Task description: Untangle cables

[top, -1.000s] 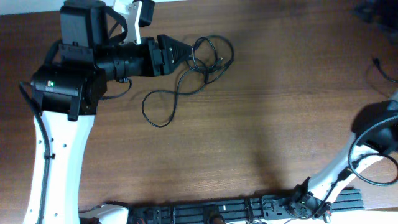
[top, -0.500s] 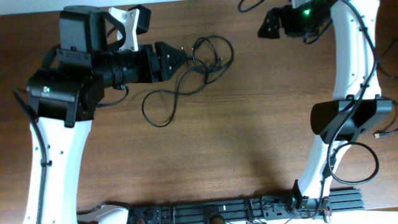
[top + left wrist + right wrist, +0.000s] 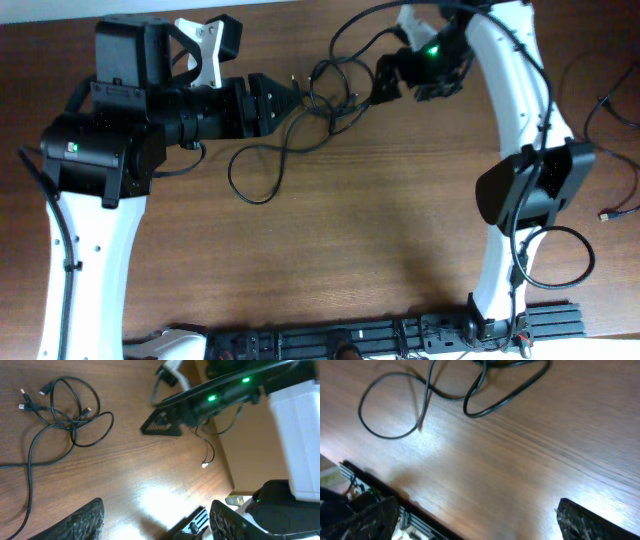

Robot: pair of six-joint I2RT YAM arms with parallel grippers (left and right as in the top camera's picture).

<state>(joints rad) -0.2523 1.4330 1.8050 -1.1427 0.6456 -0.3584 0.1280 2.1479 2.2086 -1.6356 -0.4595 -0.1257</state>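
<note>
- The cables [image 3: 332, 100] lie in a loose tangle on the far side of the wooden table [image 3: 400, 220], a little left of centre. One long loop trails nearer and further left.
- My left gripper [image 3: 298, 98] sits at the tangle's left edge, fingers spread with nothing between them. I cannot tell whether it touches a cord.
- My right gripper [image 3: 383, 82] hangs just right of the tangle, fingers spread wide, holding nothing.
</note>
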